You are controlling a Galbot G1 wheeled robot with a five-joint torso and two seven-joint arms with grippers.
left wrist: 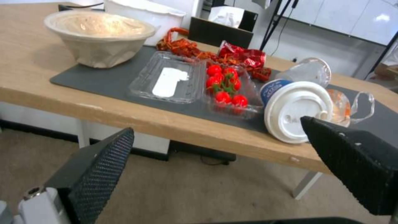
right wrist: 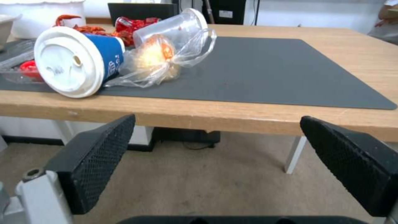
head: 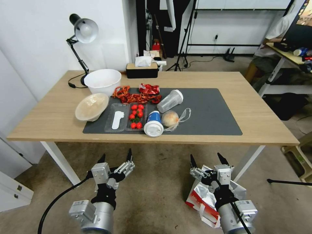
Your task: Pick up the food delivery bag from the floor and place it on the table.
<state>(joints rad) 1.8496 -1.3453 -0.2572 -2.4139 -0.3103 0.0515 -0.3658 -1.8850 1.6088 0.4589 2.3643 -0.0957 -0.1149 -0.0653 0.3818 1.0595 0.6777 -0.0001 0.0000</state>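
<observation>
The food delivery bag (head: pixel 199 195) lies crumpled on the floor (head: pixel 156 188) at the lower right, white with red panels and silver foil lining showing. My right arm covers part of it. My right gripper (head: pixel 206 156) hangs open just above the bag, below the front edge of the table (head: pixel 260 113), and holds nothing. My left gripper (head: pixel 116 154) is open and empty over bare floor to the left. In the wrist views the left gripper (left wrist: pixel 217 126) and the right gripper (right wrist: pixel 217 118) both face the table's front edge (right wrist: pixel 290 121) with jaws wide apart.
On the dark grey mat (head: pixel 208 113) lie a blue cup (head: pixel 153 123), a bun in clear plastic (head: pixel 170 118), a clear cup (head: pixel 170 100), tomatoes (head: pixel 136 115) and red crayfish (head: pixel 130 96). White table legs (head: pixel 61 162) stand at both sides. A cluttered desk (head: pixel 286 55) stands at the far right.
</observation>
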